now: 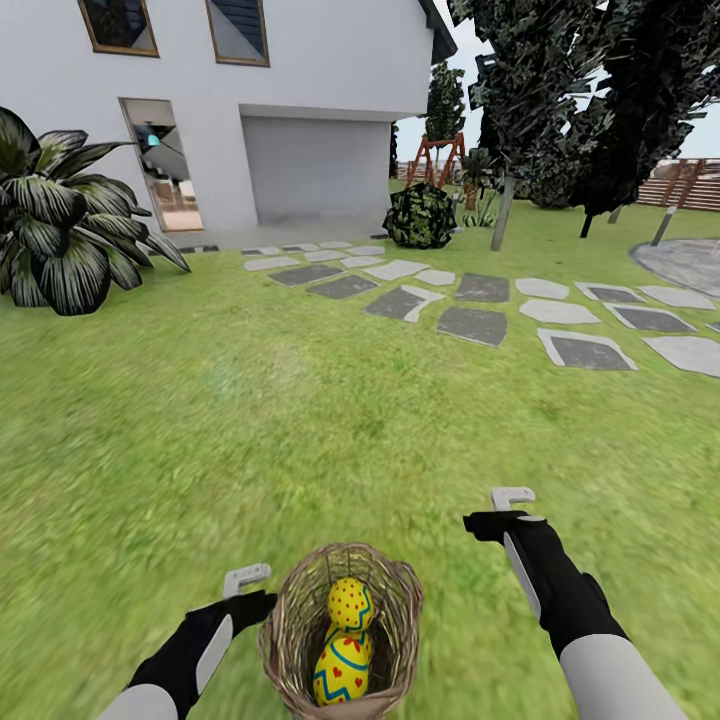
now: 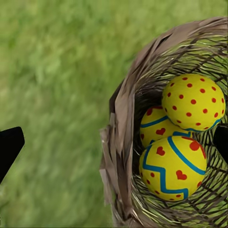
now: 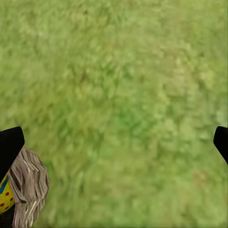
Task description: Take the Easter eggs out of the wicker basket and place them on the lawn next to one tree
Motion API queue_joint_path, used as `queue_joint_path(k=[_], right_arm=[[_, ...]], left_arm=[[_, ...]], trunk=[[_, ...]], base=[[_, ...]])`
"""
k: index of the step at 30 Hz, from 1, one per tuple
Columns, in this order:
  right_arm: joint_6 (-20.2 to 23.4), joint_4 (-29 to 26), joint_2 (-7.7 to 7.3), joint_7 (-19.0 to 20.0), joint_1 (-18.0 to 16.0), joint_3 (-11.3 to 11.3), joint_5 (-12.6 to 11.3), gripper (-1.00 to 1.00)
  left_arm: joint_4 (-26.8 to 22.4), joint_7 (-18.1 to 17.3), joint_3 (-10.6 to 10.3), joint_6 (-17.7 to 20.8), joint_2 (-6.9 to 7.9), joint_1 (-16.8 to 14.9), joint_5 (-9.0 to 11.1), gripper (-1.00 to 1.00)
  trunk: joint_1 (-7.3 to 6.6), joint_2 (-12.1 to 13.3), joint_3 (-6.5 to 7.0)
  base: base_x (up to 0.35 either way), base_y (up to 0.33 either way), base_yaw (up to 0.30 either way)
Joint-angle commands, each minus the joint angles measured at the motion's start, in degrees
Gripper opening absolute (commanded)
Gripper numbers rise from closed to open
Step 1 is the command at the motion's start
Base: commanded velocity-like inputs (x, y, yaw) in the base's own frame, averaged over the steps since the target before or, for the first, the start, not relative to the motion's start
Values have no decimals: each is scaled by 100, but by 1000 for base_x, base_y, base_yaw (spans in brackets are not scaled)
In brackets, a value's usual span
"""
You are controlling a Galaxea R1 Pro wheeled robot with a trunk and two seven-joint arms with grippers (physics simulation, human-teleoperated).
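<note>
Left gripper (image 1: 247,580) sits just beside the basket (image 1: 290,610), nearer than the right gripper (image 1: 512,503). Both are spread wide and empty. All 3 eggs (image 2: 192,102) are in the basket.

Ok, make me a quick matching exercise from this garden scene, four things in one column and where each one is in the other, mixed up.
Things:
1. Easter eggs
2. wicker basket
3. left gripper
4. right gripper

Places:
A. on the lawn between the two arms
B. above bare grass, away from the basket
C. inside the basket
D. close beside the basket's rim

Pairs: 1-C, 2-A, 3-D, 4-B
</note>
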Motion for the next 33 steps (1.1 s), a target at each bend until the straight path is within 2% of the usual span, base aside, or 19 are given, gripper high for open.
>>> queue_joint_path(k=[1,6,18,23,33], right_arm=[[30,-8,0,17,-3,-1,57,100],[29,-8,5,17,-3,-1,57,100],[30,-8,-1,17,-3,-5,57,100],[30,1,1,17,-3,-1,57,100],[67,7,-4,17,-3,2,54,100]], left_arm=[[20,8,33,8,7,-2,48,100],[50,5,97,-26,21,-2,53,100],[185,-29,97,-32,-42,4,43,100],[452,-31,98,-268,-40,7,38,100],[482,-37,91,-321,-48,7,36,100]], trunk=[[22,-44,-24],[132,-245,-113],[396,-726,-329],[505,-927,-419],[725,-1328,-598]], base=[[0,0,0],[0,0,0],[0,0,0],[0,0,0],[0,0,0]])
